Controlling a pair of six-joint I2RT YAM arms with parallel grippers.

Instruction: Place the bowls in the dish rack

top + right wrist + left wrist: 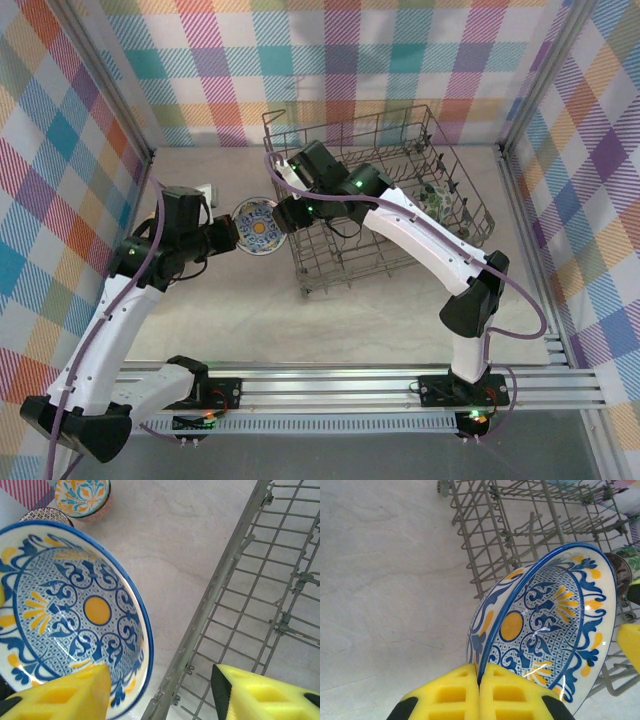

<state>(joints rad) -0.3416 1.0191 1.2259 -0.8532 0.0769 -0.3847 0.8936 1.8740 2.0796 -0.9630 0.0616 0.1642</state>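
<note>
Top cam: left gripper [479,687] clamped on rim of blue-yellow patterned ceramic bowl [257,226], 9 o'clock of grey wire dish rack [212,600]. Right gripper [161,680] jaws apart, beside bowl.

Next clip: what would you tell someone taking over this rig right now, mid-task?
Left gripper: shut on the rim of the blue-and-yellow bowl, holding it off the table beside the dish rack, on its left side.
Right gripper: jaws apart, close to that bowl's rim, not gripping it.
Done: one green-patterned bowl sits in the rack's right part.
Left to do: rack the held bowl, then the orange-teal bowl and the darker bowl next to it, both on the table.
</note>
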